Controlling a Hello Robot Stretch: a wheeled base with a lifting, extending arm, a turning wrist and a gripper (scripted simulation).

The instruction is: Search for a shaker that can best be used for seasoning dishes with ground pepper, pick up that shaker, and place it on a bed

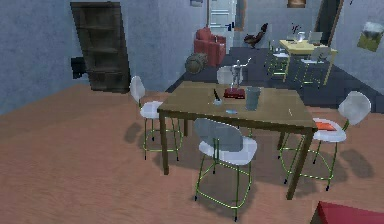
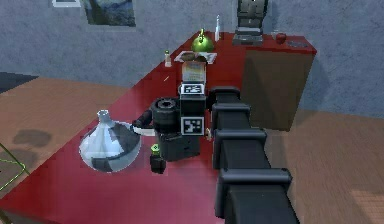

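Arm (image 2: 250, 180) rises from the bottom edge in dark, matte, blocky square segments, over a glossy red table (image 2: 120, 195). L to R on it: flask (image 2: 108, 145), glass or polished metal, wide cone base w/ narrow neck. Just right of it stands a small dark cylinder (image 2: 156, 160) w/ green top, upright on the table and close by the hand (image 2: 150, 125). It's prob. the pepper shaker, tho too small to be sure. Hand is a dark boxy body w/ two white marker squares to its right. Can't tell how its fingers are set, whether it holds anything, or whether it touches the dark cylinder, since that sits right at its end. Farther out: pale cylinder (image 2: 168, 58), green kettle-like pot, thin white bottle (image 2: 219, 25), grey appliance (image 2: 250, 20) by the wall. Handling, my guess: dark cylinder is light, rigid, smooth-sided so a bit slippery, w/ a narrow base that tips at a nudge. The flask next to it looks fragile. Best grip approx mid-body on opposite sides, kept upright so nothing spills thru the top. Fwd view: wood table (image 1: 280, 105) w/ white chairs (image 1: 225, 145).
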